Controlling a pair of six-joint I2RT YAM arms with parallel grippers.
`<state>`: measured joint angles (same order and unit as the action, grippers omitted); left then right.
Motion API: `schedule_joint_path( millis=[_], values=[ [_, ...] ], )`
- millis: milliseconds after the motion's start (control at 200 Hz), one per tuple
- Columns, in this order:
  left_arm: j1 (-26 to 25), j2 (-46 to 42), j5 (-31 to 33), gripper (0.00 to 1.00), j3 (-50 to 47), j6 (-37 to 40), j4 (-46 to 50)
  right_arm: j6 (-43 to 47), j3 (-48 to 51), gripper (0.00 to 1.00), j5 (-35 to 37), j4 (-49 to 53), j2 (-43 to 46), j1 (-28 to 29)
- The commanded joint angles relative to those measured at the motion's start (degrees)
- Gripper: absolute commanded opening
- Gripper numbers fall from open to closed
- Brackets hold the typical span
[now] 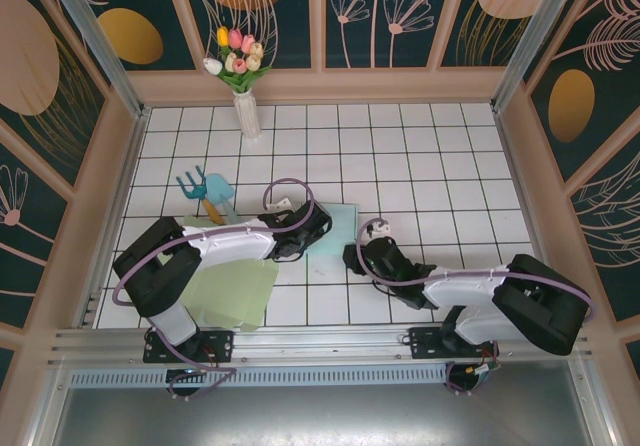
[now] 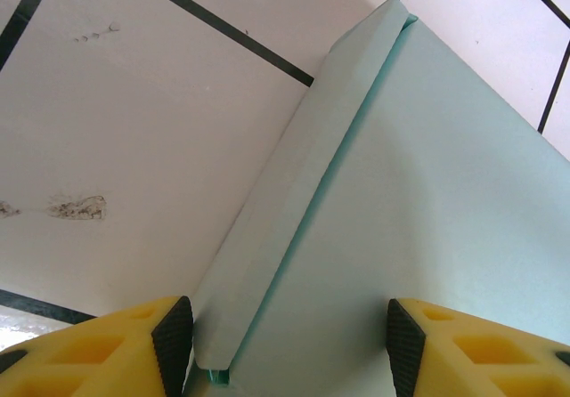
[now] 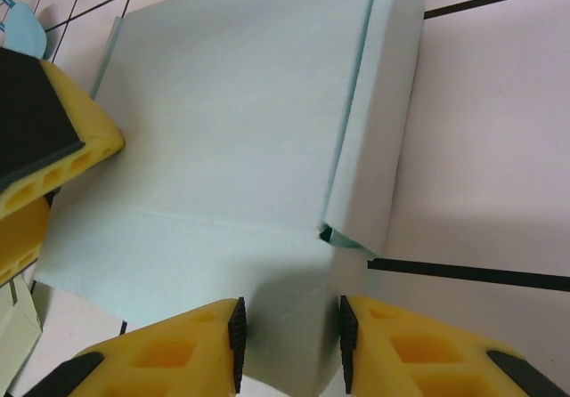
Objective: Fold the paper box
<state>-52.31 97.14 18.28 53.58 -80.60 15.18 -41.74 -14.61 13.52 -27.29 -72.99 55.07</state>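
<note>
Paper box [image 1: 338,228] is lying flat and mostly unfolded, pale teal, on the tiled table [image 1: 450,166], a little toward the near edge from the middle, sitting between the 2 arms. Left gripper [image 2: 288,344] is sitting at the box's left edge with jaws standing roughly half open, 1 pad [image 2: 174,344] just beside a narrow side flap [image 2: 294,201] that is creased up, nothing clamped. Right gripper [image 3: 292,339] is sitting at the box's near-right corner, jaws only narrowly apart with the panel edge showing in the gap; cannot tell if the pads are pinching it or just straddling it. The box is looking like thin card: very light, bending easily along its creases, probably sliding on the smooth tiles if pushed from 1 side only, and denting if squeezed mid-panel. The best hold is looking like a free flap edge close to a crease, with 1 gripper pinning the base panel while the other is raising the flap. A loose green sheet [image 1: 235,291] is lying toward the near-left corner, apart from the box
</note>
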Motion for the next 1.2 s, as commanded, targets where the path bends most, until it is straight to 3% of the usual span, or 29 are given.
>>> schedule_joint_path(
  millis=[0,285,565,1001,1196],
  values=[
    [0.2,4.3,-1.9,0.60,-3.1,0.8,7.7,4.3,2.3,0.36,-0.4,-4.8,0.3,1.0],
    [0.2,5.2,-2.6,0.60,-3.0,1.3,7.4,11.3,7.6,0.36,-2.2,-16.7,-1.1,1.2],
    [0.1,6.0,-2.6,0.60,-2.7,1.3,7.4,10.3,7.7,0.35,-7.3,-18.5,-0.1,1.4],
    [0.1,5.6,-1.2,0.59,-2.5,1.5,8.4,7.1,5.9,0.45,2.6,-2.1,11.0,0.7],
    [0.1,6.0,-1.2,0.59,-2.2,1.6,8.3,5.6,5.4,0.47,0.2,2.5,14.8,-3.7]
  ],
)
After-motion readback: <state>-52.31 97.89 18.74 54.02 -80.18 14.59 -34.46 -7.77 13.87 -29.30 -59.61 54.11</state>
